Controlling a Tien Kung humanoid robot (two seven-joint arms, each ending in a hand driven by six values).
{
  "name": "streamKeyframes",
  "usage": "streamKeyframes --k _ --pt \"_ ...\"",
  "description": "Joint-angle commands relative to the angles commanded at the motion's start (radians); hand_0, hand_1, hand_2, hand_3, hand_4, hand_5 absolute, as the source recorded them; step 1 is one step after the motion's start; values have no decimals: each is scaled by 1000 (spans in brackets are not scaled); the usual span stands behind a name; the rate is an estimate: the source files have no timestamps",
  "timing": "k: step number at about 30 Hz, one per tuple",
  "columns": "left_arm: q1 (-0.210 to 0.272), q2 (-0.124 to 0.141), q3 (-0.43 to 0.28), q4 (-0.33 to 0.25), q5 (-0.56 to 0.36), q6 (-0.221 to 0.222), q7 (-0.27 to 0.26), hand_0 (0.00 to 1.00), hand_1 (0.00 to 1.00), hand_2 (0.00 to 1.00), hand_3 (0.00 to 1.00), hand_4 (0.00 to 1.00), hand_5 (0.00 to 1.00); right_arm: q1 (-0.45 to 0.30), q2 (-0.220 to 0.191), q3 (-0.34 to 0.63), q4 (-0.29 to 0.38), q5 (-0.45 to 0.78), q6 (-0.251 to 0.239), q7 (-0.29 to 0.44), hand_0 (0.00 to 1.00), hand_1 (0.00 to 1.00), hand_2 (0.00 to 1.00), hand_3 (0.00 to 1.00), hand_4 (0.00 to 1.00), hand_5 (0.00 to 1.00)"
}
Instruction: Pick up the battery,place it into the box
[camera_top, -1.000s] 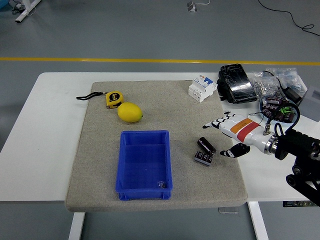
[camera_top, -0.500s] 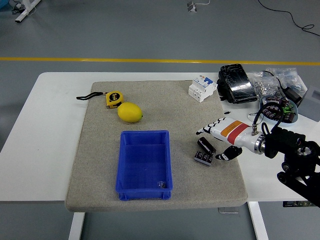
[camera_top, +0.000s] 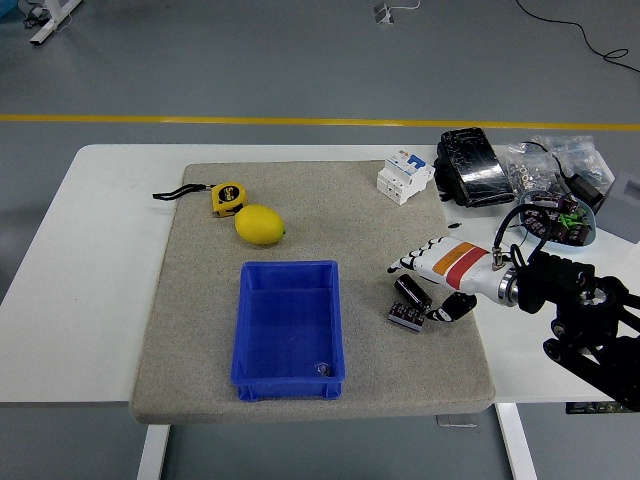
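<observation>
Nearest the table's front edge sits the blue box (camera_top: 289, 330), open and empty but for a tiny speck by its near wall. Just right of it, on the grey mat (camera_top: 200, 330), lie 2 dark battery-like pieces: a black cylinder battery (camera_top: 412, 290) touching a smaller block (camera_top: 405, 316). The right hand (camera_top: 432, 283) hovers beside them, fingers spread above the cylinder and thumb low near the block, gripping nothing yet. This looks like the approach step, with the grasp not made. Next it would need to settle lower and close around the cylinder without nudging the block, then carry left to the box. Farther back rest a lemon (camera_top: 260, 225), a yellow tape measure (camera_top: 227, 198) and a white circuit breaker (camera_top: 405, 176).
</observation>
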Motion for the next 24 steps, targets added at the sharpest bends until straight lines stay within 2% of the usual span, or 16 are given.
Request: streamKeyframes --k 16,17,22,24 --pt "4 1 -11 0 18 2 5 569 540 590 571 634 572 12 27 -40 -42 18 -28 14 742 729 791 841 900 161" --pt "4 1 -12 0 19 2 6 568 543 589 572 634 571 12 29 -41 -45 20 -30 16 717 707 775 803 892 168" --pt "0 2 -11 0 18 2 5 568 543 589 572 634 571 14 30 -41 -60 26 -40 19 717 707 775 803 892 168" --pt "-2 2 -10 0 18 2 4 567 542 590 572 634 571 14 30 -40 -64 28 -41 19 689 672 748 768 875 169"
